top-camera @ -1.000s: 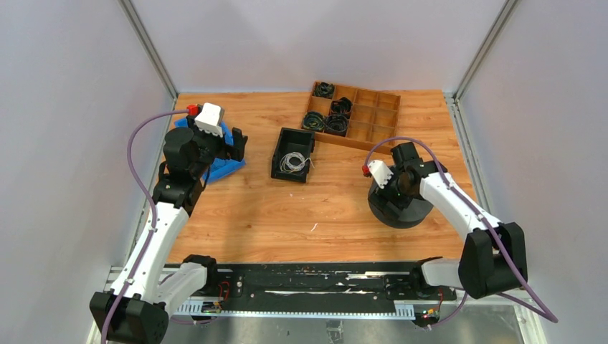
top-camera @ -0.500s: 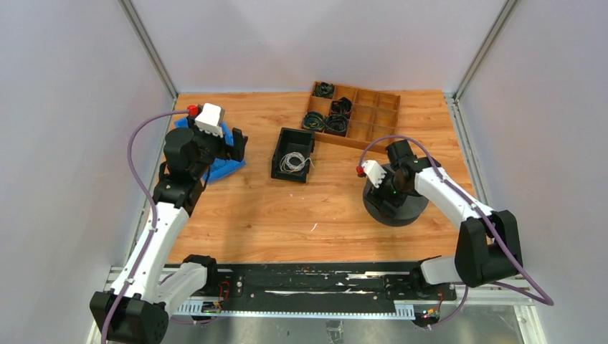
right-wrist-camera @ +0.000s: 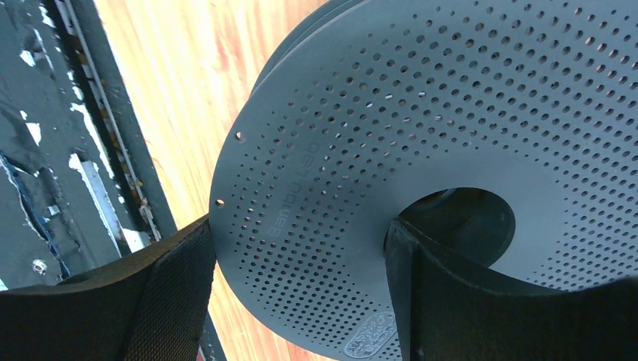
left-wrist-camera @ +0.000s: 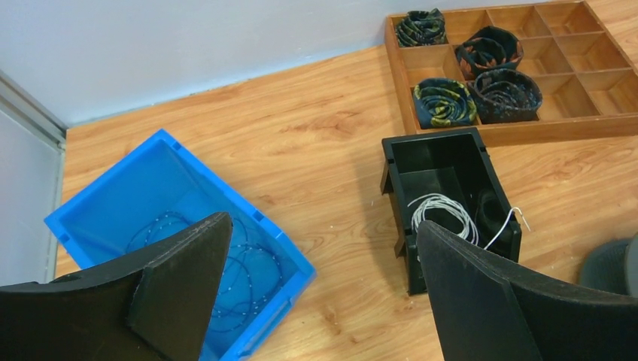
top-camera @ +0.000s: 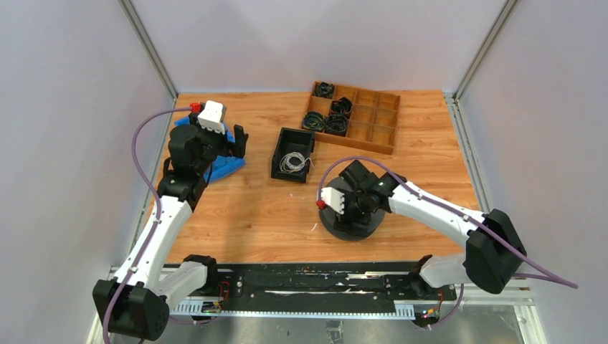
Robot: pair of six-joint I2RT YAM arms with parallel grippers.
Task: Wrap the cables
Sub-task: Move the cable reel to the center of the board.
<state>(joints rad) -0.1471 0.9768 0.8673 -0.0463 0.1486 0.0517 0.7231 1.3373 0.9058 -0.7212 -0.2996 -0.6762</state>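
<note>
Spool [top-camera: 351, 231]: I drag it centreward, nearer the cables [top-camera: 292, 163] (winding can start)
Right gripper [right-wrist-camera: 297, 233]: clamps its flange
Left gripper [left-wrist-camera: 323, 226]: fingers apart

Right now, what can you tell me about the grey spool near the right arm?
The spool is a dark grey round reel, plastic by its look, its flange dotted with small holes around a central opening. It lies flat on the wooden table, front of centre. The right end effector grips the flange, one finger at the rim, the other in the opening.
</note>
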